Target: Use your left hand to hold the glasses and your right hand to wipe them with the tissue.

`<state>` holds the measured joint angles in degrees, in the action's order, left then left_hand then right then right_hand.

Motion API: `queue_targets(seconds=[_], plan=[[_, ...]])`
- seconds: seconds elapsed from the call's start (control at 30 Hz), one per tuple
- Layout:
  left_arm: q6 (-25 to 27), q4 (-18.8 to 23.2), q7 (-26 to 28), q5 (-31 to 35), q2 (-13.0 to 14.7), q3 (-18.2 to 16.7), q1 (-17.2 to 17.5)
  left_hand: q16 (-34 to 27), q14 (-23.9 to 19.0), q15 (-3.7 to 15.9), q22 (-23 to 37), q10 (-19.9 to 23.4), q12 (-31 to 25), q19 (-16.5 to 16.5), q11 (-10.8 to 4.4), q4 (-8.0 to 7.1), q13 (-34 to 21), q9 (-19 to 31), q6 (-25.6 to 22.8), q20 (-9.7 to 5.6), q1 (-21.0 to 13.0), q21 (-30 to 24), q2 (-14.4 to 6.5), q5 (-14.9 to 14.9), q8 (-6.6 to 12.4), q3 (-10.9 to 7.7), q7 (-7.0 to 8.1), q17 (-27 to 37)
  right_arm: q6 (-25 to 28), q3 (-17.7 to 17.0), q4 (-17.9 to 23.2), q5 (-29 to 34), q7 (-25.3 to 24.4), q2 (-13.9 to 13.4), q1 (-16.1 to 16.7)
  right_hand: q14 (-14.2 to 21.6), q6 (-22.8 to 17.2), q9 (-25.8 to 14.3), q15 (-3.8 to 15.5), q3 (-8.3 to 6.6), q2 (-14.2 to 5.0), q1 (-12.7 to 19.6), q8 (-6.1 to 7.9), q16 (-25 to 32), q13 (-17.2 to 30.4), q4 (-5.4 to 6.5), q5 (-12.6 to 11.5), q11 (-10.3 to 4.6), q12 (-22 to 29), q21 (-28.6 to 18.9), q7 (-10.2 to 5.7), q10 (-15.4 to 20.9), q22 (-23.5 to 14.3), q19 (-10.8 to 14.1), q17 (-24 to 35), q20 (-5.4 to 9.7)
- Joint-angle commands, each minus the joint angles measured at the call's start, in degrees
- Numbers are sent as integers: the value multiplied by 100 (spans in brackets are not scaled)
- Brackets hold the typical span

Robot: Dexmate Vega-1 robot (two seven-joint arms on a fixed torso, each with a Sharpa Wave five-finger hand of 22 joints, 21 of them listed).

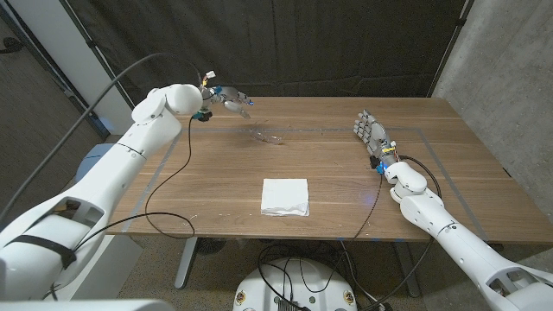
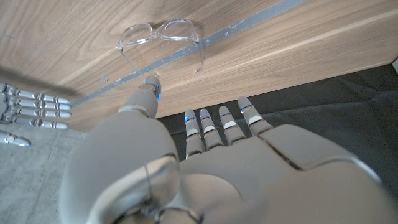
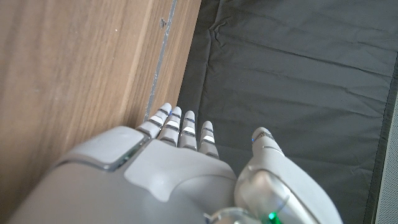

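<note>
Clear-framed glasses (image 1: 265, 136) lie on the wooden table (image 1: 432, 186) toward its far side, left of centre; in the left wrist view the glasses (image 2: 163, 36) lie a little beyond my fingertips. My left hand (image 1: 226, 98) hovers above the table's far left part, fingers spread and holding nothing, up and to the left of the glasses. The left hand (image 2: 205, 168) shows from behind with its fingers extended. A white folded tissue (image 1: 285, 197) lies near the table's middle front. My right hand (image 1: 372, 136) stands at the right with fingers extended, holding nothing; the right hand (image 3: 180, 174) shows from behind.
A dark curtain (image 1: 346, 43) hangs behind the table. A grey tape line (image 1: 449, 160) frames the work area. A black cable (image 1: 168, 203) runs along my left arm over the table's left edge. A concrete wall (image 1: 510, 78) stands at the right.
</note>
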<state>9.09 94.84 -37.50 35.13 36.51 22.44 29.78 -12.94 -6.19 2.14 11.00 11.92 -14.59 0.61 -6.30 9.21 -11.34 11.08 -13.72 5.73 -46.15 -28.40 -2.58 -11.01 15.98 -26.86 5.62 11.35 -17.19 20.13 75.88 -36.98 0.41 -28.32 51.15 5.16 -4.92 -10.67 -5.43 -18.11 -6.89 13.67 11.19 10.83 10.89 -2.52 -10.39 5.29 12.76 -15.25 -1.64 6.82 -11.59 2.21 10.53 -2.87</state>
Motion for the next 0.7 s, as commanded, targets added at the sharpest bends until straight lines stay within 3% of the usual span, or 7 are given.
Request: queue_targets(seconds=[0.03, 0.5, 0.53, 0.7], plan=[[-222, -22, -778, 1025, -6, 452, -478, 32, 63, 20, 13, 25, 43, -13, -132, -36, -16, 30, 21, 5, -31, -3, 111, -19, -40, 37, 4, 31, -20, 14, -4, -3, 33, 20, -13, 43, -75, -16, -16, -21, -26, -44, 45, 30, 10, 6, -8, 9, 38, 2, 10, 69, -21, 18, 25, -28], [-750, -173, -925, 2194, -147, 924, -787, 73, 141, 84, 10, 105, 76, -47, -360, -12, -37, 48, -186, -124, -202, 20, 205, -49, 10, 67, 265, 30, -66, 30, -69, 8, 37, 71, -46, 65, -121, -15, -25, -28, -25, -59, 52, 34, 9, 13, -7, 18, 50, 5, 13, 115, -23, 26, 26, -19], [-824, -211, -875, 2343, -171, 1007, -815, 74, 142, 98, 9, 127, 81, -63, -437, 8, -39, 50, -188, -143, -287, 20, 182, -56, 6, 40, 303, 27, -74, 28, -77, 7, 32, 76, -43, 70, -120, -15, -27, -28, -24, -62, 51, 35, 9, 15, -6, 13, 48, 5, 15, 113, -24, 27, 26, -21], [-1041, -277, -697, 2678, -250, 1067, -802, 76, 132, 134, 6, 136, 111, -108, -487, 56, -45, 56, -186, -173, -522, 20, 154, -62, -3, -18, 451, 16, -81, 19, -88, -8, 30, 82, -25, 71, -124, -15, -31, -28, -21, -68, 49, 34, 9, 18, -6, 17, 46, 6, 14, 114, -24, 30, 26, -20]])
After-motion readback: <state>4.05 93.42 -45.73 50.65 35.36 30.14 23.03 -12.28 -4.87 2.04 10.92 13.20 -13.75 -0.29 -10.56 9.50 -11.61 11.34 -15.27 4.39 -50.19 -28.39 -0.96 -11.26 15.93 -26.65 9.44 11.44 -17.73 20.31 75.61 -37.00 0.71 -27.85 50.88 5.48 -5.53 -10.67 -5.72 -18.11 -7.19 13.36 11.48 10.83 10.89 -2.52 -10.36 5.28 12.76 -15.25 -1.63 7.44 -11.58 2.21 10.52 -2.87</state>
